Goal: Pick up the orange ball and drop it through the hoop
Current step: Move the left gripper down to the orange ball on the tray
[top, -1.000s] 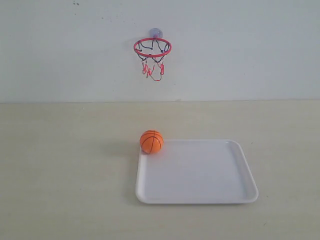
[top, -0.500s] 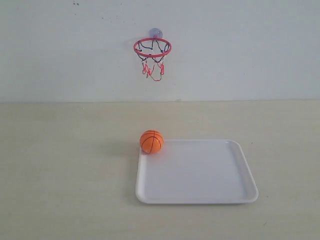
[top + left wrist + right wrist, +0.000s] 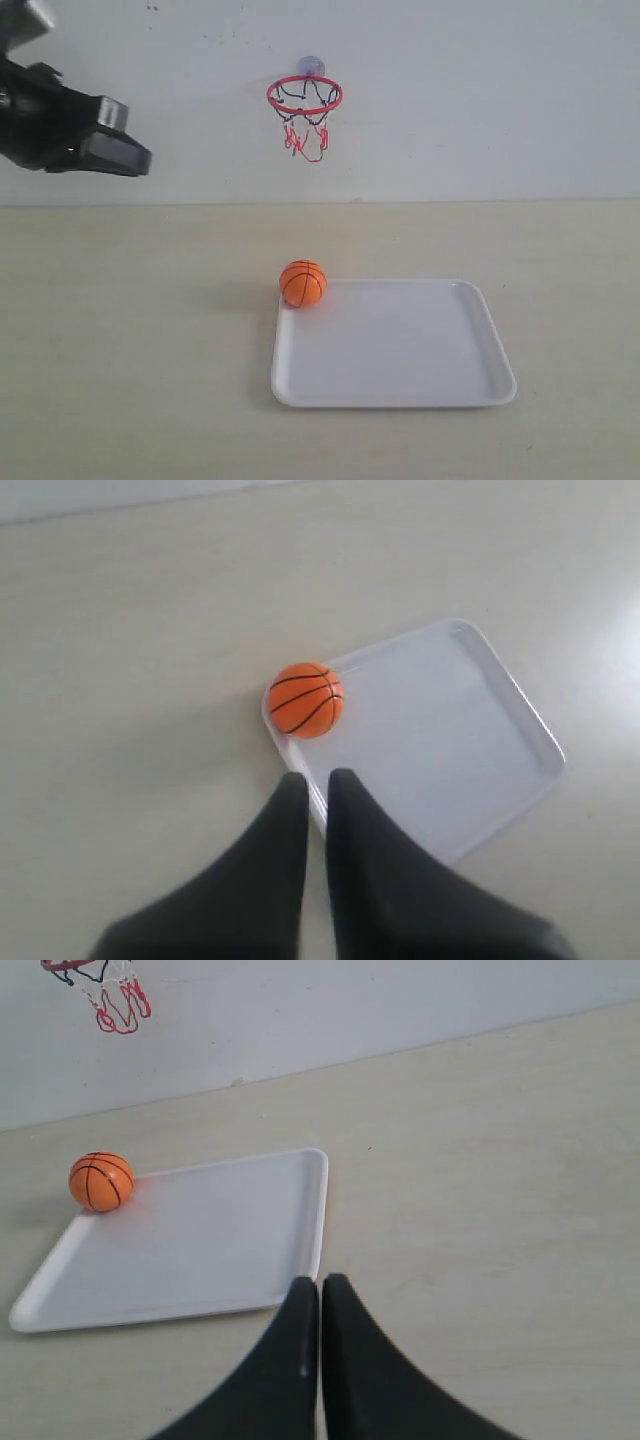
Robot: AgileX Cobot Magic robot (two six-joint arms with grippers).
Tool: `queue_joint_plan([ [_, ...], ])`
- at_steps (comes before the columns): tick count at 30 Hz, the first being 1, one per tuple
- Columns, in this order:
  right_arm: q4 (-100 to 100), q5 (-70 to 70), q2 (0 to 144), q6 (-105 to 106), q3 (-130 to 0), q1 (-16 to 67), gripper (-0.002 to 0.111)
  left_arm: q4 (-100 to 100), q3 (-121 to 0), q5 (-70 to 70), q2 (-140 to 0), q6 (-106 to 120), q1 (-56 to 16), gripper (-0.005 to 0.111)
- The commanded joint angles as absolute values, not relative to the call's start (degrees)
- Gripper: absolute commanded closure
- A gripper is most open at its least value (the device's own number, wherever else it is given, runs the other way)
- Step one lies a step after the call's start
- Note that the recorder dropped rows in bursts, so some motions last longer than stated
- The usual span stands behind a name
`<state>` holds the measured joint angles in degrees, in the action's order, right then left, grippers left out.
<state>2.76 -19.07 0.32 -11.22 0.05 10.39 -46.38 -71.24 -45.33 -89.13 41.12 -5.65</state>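
Left wrist view: orange ball [image 3: 306, 699] at tray [image 3: 440, 750] corner, straight ahead of left gripper [image 3: 317, 777], the nearer arm, fingers pinched together, empty.

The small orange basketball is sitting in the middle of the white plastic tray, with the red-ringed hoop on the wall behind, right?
Not quite. The small orange basketball sits at a corner of the white plastic tray, the far left one in the exterior view, not its middle. The red-ringed hoop is indeed on the wall behind.
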Motion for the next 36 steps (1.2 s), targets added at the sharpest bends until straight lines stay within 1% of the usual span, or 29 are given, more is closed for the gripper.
queue_joint_plan([
  [1, 2.21, -18.6, 0.0, -11.42, 0.0, 10.31, 0.108, -47.29, -81.24, -52.27, -101.49, 44.27, -7.61, 0.082],
  [4, 2.21, -18.6, 0.0, -11.42, 0.0, 10.31, 0.108, -39.71, -86.6, -53.65, -107.26, 44.28, -11.17, 0.054],
  [6, 2.21, -18.6, 0.0, -11.42, 0.0, 10.31, 0.108, -34.31, -89.76, -53.47, -110.03, 44.16, -13.95, 0.033],
  [8, 2.21, -18.6, 0.0, -11.42, 0.0, 10.31, 0.108, -30.95, -92.38, -52.74, -112.28, 42.68, -16.21, 0.025],
  [9, 2.21, -18.6, 0.0, -11.42, 0.0, 10.31, 0.108, -28.94, -95.18, -51.55, -114.51, 41.53, -18.11, 0.025],
  [13, 2.21, -18.6, 0.0, -11.42, 0.0, 10.31, 0.108, -27.14, -101.19, -50.55, -120.73, 38.95, -21.79, 0.025],
  [19, 2.32, -18.47, 0.0, -11.42, 0.0, 10.31, 0.108, -19.84, -106.29, -46.77, -127.83, 36.91, -25.79, 0.025],
  [24, 2.32, -18.47, 0.0, -11.42, 0.0, 10.31, 0.108, -19.55, -106.41, -41.44, -129.52, 35.6, -26.48, 0.025],
  [36, 2.32, -18.47, 0.0, -11.42, 0.0, 10.31, 0.108, -18.65, -107.43, -40.56, -133.84, 33.68, -26.48, 0.025],
])
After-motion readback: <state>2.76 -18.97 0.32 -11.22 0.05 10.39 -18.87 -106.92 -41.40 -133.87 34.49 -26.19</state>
